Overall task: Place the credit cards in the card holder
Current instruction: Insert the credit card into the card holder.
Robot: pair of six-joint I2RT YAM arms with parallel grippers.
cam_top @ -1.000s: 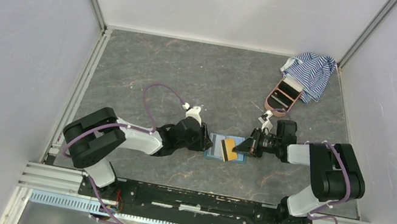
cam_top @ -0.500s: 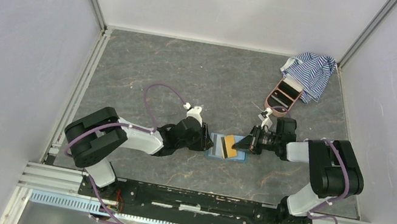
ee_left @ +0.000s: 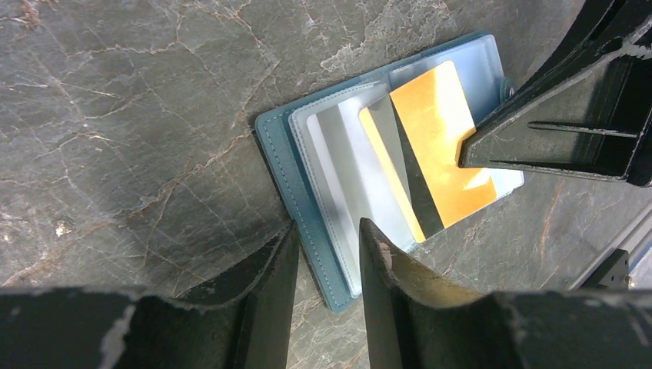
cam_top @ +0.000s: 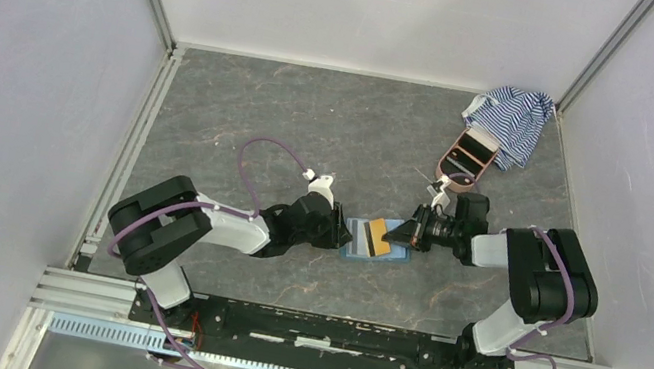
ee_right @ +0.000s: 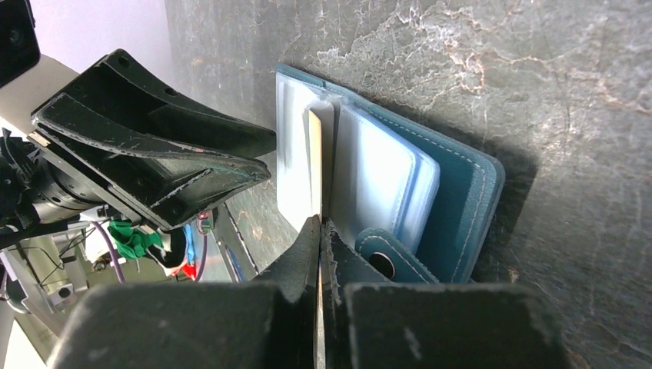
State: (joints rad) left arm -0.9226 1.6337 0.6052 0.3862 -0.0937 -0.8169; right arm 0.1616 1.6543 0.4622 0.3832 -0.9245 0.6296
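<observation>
Your right gripper [ee_right: 321, 224] pinches the card [ee_left: 442, 131]; left gripper [ee_left: 328, 231], jaws apart, straddles the wallet [ee_left: 277, 146] edge. Push askew and the card could buckle or shove the wallet

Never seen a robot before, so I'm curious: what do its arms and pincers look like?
The left arm and right arm have chunky black joints, white links and a thin purple cable looping along each. The left gripper and right gripper each end in two matte black wedge-shaped fingers, edges scuffed pale.
</observation>
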